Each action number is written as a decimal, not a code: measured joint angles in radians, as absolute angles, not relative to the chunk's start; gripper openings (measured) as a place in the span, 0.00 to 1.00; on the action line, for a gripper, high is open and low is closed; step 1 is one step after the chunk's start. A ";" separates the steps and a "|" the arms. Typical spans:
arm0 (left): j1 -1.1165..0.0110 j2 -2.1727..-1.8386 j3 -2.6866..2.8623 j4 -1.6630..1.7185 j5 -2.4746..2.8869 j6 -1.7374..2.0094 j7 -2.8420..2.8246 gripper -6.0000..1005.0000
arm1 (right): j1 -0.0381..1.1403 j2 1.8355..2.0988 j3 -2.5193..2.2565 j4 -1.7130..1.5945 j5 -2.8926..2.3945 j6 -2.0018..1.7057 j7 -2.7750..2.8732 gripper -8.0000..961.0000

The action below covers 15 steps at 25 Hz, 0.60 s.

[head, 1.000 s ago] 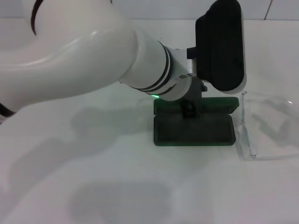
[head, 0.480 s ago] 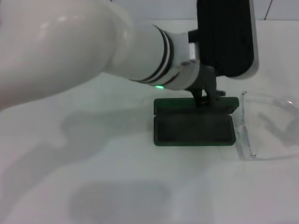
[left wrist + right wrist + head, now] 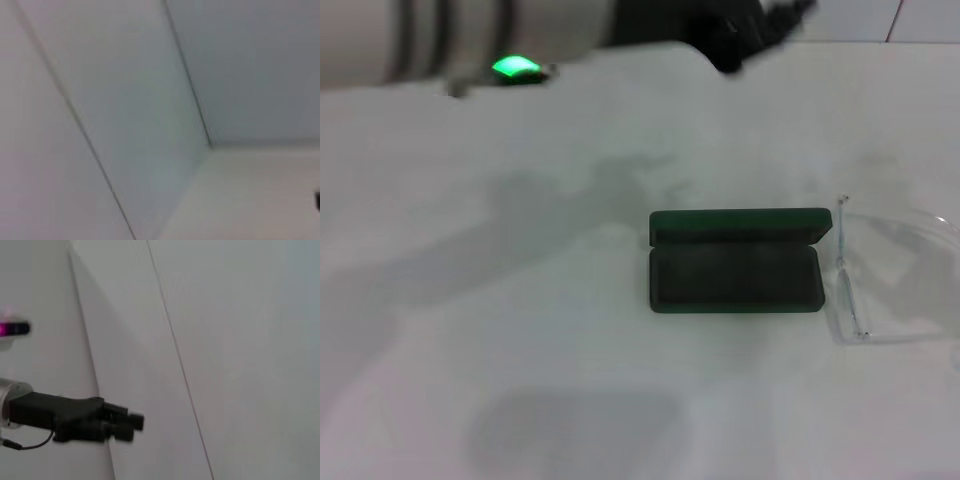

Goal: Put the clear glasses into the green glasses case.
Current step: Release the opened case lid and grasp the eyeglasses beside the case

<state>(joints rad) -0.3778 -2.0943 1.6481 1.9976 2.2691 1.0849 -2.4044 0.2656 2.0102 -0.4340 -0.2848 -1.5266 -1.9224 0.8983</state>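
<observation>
The green glasses case (image 3: 735,262) lies open, the clear glasses (image 3: 890,275) beside it near the bench's right edge ungrasped (jaw states cannot be told); a pickup seems next.

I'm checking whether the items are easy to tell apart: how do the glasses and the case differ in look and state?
The green glasses case is dark and opaque; the clear glasses are see-through and faint against the table. The case lies open, its tray empty; the glasses sit unfolded, outside it, toward the robot's right. Both rest flat on the table, untouched by any gripper.
</observation>
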 joint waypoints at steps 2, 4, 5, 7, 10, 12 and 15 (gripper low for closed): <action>-0.333 -2.093 1.572 2.011 2.143 1.087 -2.342 0.37 | 0.267 2.012 -0.435 -0.293 -1.520 -1.951 0.896 0.57; -0.285 -2.093 1.467 2.010 1.968 1.112 -2.265 0.37 | 0.271 2.010 -0.437 -0.315 -1.523 -1.958 0.925 0.57; -0.266 -2.092 1.433 2.007 1.905 1.125 -2.237 0.37 | 0.274 2.010 -0.447 -0.352 -1.535 -1.948 0.956 0.57; -0.217 -2.092 1.337 1.985 1.714 1.164 -2.150 0.37 | 0.281 2.012 -0.471 -0.411 -1.557 -1.916 0.991 0.57; -0.165 -2.093 1.247 1.939 1.514 1.207 -2.050 0.37 | 0.296 2.011 -0.510 -0.503 -1.571 -1.840 1.031 0.56; -0.150 -2.093 1.218 1.900 1.439 1.231 -2.015 0.37 | 0.319 1.996 -0.518 -0.560 -1.575 -1.805 1.109 0.56; -0.149 -2.093 1.191 1.830 1.396 1.255 -1.998 0.37 | 0.352 1.969 -0.526 -0.717 -1.623 -1.786 1.358 0.56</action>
<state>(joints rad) -0.1490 -2.0928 1.1908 1.8300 1.3957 1.2546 -1.9977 0.3517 1.9689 -0.5258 -0.7175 -1.6225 -1.7864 1.3578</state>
